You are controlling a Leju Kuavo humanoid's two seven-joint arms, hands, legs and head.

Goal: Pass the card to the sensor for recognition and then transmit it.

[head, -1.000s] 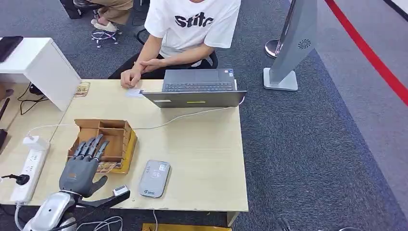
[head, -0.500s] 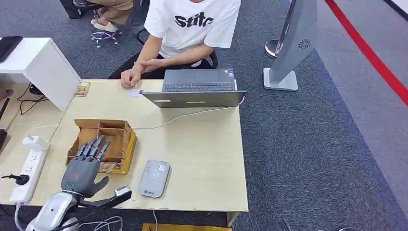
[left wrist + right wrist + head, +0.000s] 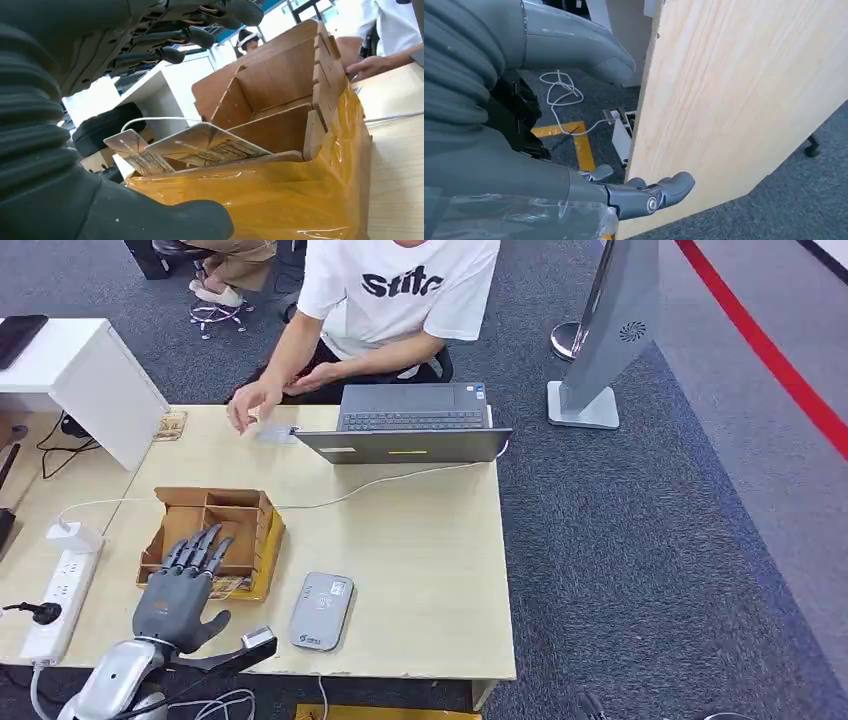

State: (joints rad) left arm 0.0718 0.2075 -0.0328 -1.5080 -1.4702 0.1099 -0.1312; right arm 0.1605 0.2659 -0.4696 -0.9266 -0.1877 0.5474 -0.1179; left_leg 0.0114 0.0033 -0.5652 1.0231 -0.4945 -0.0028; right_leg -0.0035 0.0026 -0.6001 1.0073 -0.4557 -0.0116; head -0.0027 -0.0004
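Your left robot hand (image 3: 180, 585) hovers with fingers spread, grasping nothing, over the near end of the wooden divider box (image 3: 236, 523) at the surface's (image 3: 420, 570) near left. The cards (image 3: 200, 145) lie propped in that near compartment, so the pickup is not yet done. Next, lower and pinch one card, then carry it right to the grey card reader (image 3: 321, 611). The right robot hand (image 3: 644, 192) hangs below the surface edge, fingers loose, holding nothing.

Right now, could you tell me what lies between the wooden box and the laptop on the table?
In the head view, a white cable runs across bare tabletop between the wooden box and the laptop.
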